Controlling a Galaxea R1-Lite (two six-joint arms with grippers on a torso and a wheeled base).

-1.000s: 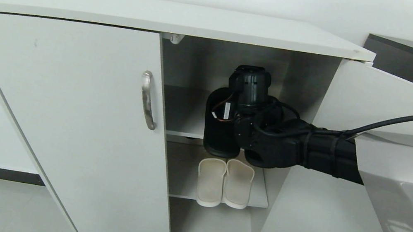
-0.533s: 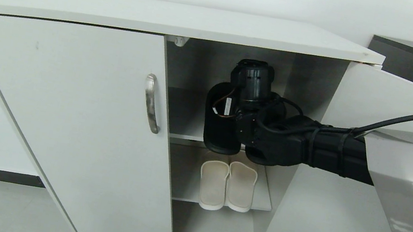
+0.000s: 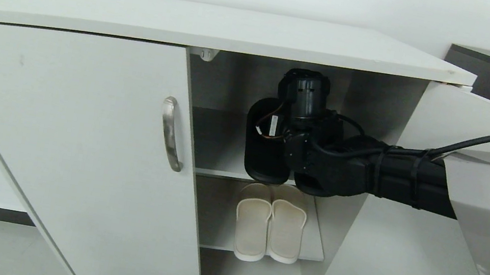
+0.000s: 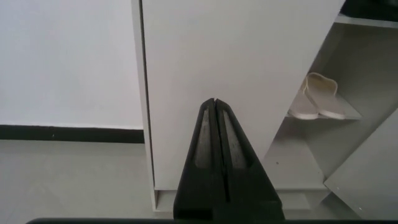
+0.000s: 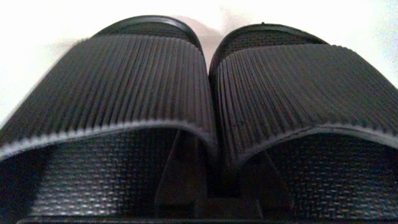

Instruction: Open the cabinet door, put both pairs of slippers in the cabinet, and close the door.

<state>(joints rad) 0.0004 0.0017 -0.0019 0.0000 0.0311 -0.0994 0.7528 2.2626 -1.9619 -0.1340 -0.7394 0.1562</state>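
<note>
Right fingers (image 5: 177,177) pinch the black slippers (image 5: 149,81) by their touching inner walls, one finger inside each slipper.

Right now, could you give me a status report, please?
Right gripper shut on black slippers at upper shelf. Left gripper shut. White slippers on shelf below. Right door open, nothing blocking.

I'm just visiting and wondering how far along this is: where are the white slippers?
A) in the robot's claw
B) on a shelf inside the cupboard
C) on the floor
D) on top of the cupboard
B: the white slippers lie side by side on a shelf inside the open cupboard, below the black slippers in the right gripper.
</note>
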